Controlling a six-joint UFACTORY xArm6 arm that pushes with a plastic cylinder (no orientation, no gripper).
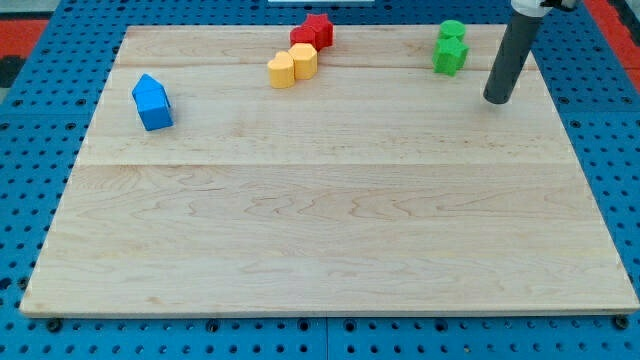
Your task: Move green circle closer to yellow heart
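My tip [497, 100] is a plain dark rod with no hand, so it holds nothing. It rests on the pale wooden tabletop [330, 230]. Just to its left, toward the view's top, sits the round green circle block [451, 31], touching a green star block [450, 56]. I think the tip waits on this side to push left. Well beyond is the yellow heart block [282, 70]. No writing shows.

Green circle [451, 31], yellow heart [282, 70], blue block [152, 102]

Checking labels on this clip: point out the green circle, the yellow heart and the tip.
green circle [451, 30], camera view, its top face
yellow heart [282, 70], camera view, its top face
my tip [497, 100], camera view, rod's lower end
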